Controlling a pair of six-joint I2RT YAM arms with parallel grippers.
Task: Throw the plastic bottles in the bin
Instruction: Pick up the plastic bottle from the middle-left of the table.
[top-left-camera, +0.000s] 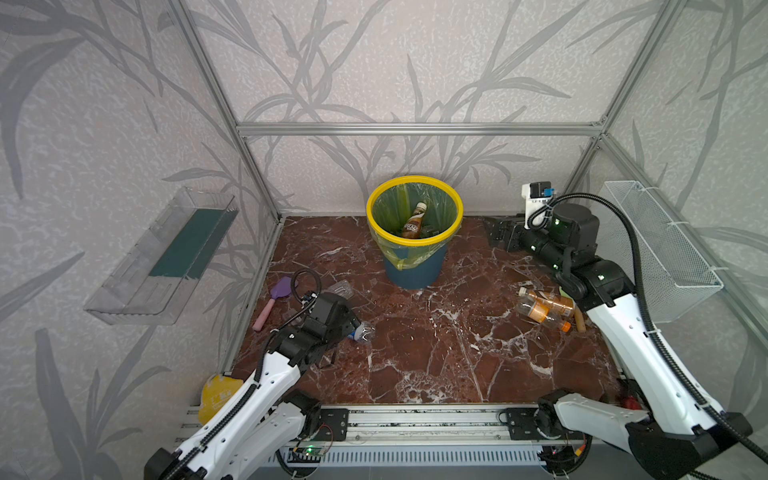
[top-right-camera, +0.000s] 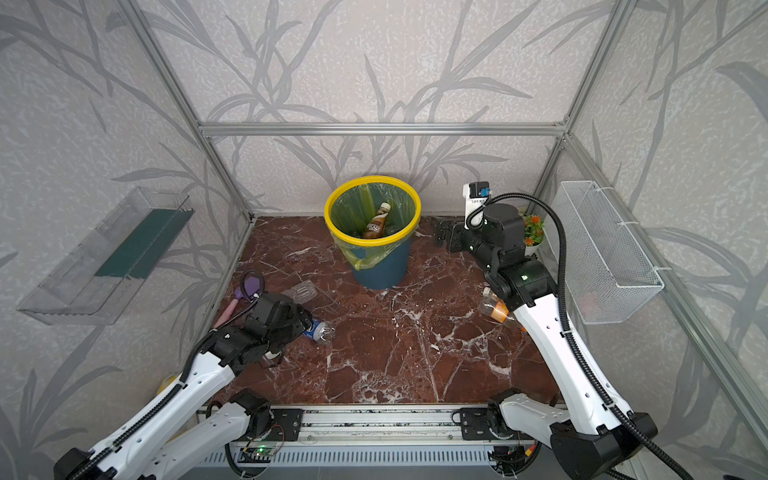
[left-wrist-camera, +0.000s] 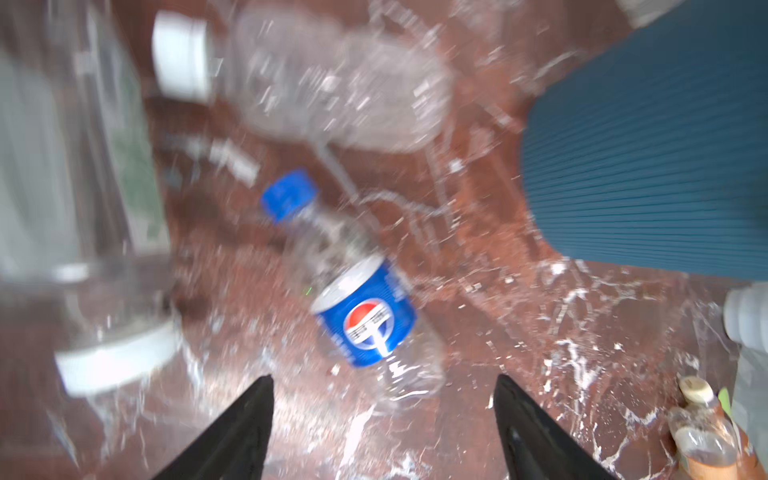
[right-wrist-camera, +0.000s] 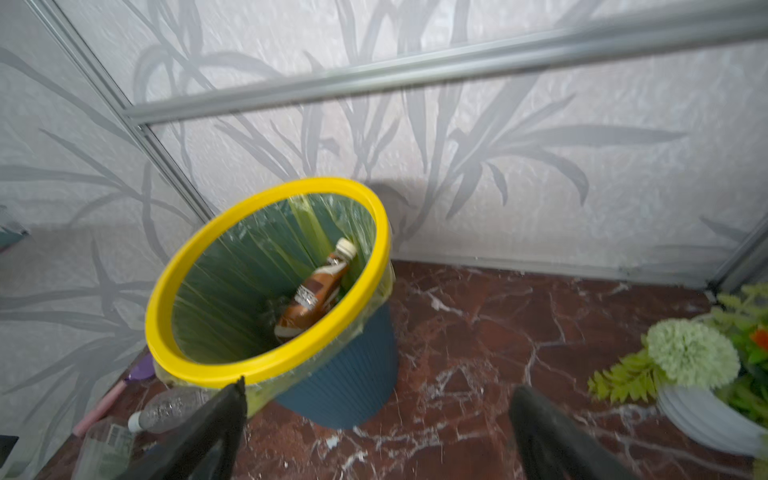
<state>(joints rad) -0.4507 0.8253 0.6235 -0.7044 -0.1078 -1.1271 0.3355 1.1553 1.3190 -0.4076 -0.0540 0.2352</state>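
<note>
Left gripper (left-wrist-camera: 385, 376): jaws apart, nothing clamped; held low over Pepsi bottle (left-wrist-camera: 365, 316) lying on table (left-wrist-camera: 540, 374).
Right gripper (right-wrist-camera: 380, 384): jaws apart, empty, near bin (right-wrist-camera: 353, 374) rim.
Brown bottle (top-left-camera: 414, 222): leaned inside bin, cap up.
Orange-label bottles (top-left-camera: 540, 309): lying on table beside right arm.
Clear white-capped bottle (left-wrist-camera: 332, 83): on table near Pepsi bottle.

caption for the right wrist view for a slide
Open right gripper facing the yellow-rimmed bin, a brown bottle lying inside
</note>
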